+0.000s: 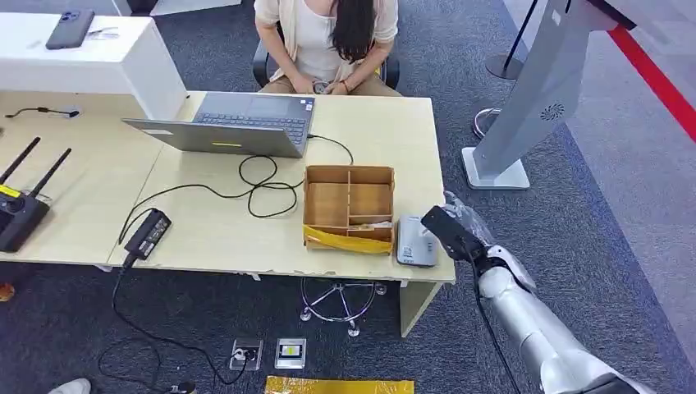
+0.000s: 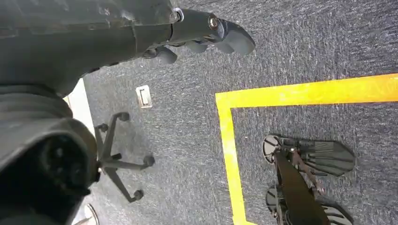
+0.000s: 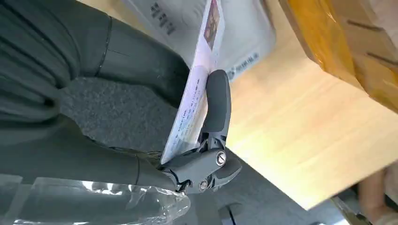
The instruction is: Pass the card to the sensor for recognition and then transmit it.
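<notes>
My right hand (image 1: 451, 232) hovers at the desk's front right corner, just right of the grey card sensor (image 1: 415, 241). In the right wrist view a white printed card (image 3: 193, 89) is pinched edge-on between the thumb (image 3: 136, 56) and a dark finger (image 3: 217, 101), with the sensor's pale body (image 3: 244, 33) just beyond it. My left hand (image 2: 206, 33) hangs over the carpet with its fingers curled in and nothing in them.
A wooden divided box (image 1: 349, 207) with a yellow taped front sits left of the sensor. Further back are a laptop (image 1: 230, 123) and its cable; the charger (image 1: 148, 234) is near the front edge, to the left. A person (image 1: 328, 41) sits behind the desk. A white kiosk stand (image 1: 525, 115) rises to the right.
</notes>
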You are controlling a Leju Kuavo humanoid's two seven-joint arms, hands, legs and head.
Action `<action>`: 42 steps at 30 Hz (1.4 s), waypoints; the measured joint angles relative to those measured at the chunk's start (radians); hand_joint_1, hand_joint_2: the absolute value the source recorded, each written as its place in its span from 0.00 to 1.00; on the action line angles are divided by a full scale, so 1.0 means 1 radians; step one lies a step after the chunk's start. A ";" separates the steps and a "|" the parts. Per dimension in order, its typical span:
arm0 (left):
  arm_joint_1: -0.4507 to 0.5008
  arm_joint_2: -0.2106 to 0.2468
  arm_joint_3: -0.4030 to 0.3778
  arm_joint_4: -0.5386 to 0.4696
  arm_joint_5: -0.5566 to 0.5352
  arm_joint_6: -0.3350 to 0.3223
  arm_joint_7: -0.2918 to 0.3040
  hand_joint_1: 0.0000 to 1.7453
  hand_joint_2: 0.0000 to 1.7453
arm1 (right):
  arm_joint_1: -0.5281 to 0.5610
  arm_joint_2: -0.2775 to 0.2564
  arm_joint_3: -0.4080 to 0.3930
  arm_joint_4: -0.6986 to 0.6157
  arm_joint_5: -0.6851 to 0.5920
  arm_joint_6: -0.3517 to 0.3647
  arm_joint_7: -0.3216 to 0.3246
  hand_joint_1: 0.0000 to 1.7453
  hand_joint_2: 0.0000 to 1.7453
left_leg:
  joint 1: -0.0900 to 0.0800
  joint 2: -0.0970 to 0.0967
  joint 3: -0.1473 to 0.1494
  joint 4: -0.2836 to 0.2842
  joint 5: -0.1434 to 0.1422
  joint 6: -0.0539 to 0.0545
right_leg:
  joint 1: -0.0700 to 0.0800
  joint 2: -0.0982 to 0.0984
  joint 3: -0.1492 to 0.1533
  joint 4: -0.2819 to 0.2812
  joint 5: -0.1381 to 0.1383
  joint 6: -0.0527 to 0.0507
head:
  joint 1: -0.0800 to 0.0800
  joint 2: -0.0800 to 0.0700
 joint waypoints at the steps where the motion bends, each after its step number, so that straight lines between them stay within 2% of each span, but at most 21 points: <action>1: 0.000 0.000 0.000 0.000 -0.002 -0.003 0.000 0.00 0.00 | -0.017 0.000 0.000 0.000 0.002 -0.002 -0.002 1.00 1.00 | 0.000 0.000 0.000 0.000 0.000 0.000 | 0.000 0.000 0.000 0.000 0.000 0.000 | 0.000 0.000; 13: -0.028 -0.006 -0.001 0.000 -0.051 -0.018 0.000 0.00 0.00 | -0.229 0.032 0.018 0.000 0.077 -0.017 0.008 1.00 1.00 | 0.000 0.000 0.000 0.000 0.000 0.000 | 0.000 0.000 0.000 0.000 0.000 0.000 | 0.000 0.000; 20: -0.047 -0.014 -0.002 0.000 -0.078 -0.028 0.000 0.00 0.00 | -0.343 0.088 0.039 0.004 0.118 0.038 0.075 1.00 1.00 | 0.000 0.000 0.000 0.000 0.000 0.000 | 0.000 0.000 -0.001 0.000 0.000 0.000 | 0.000 0.000; 24: -0.059 -0.020 -0.002 0.000 -0.090 -0.031 0.005 0.00 0.00 | -0.365 0.116 0.055 0.011 0.142 0.047 0.111 1.00 1.00 | 0.000 0.000 0.000 0.000 0.000 0.000 | 0.000 0.000 0.000 0.000 0.000 0.000 | 0.000 0.000; 32: -0.065 -0.029 -0.002 0.000 -0.095 -0.033 0.021 0.00 0.00 | -0.387 0.154 0.073 0.027 0.165 0.029 0.140 1.00 1.00 | 0.000 0.000 0.000 0.000 0.000 0.000 | 0.000 0.001 -0.001 0.000 0.000 0.000 | 0.000 0.000; 42: -0.062 -0.032 -0.002 0.000 -0.097 -0.031 0.030 0.00 0.00 | -0.400 0.165 0.088 0.050 0.186 0.030 0.165 1.00 1.00 | 0.000 0.000 0.000 0.000 0.000 0.000 | 0.000 0.001 0.000 0.000 0.000 0.000 | 0.000 0.000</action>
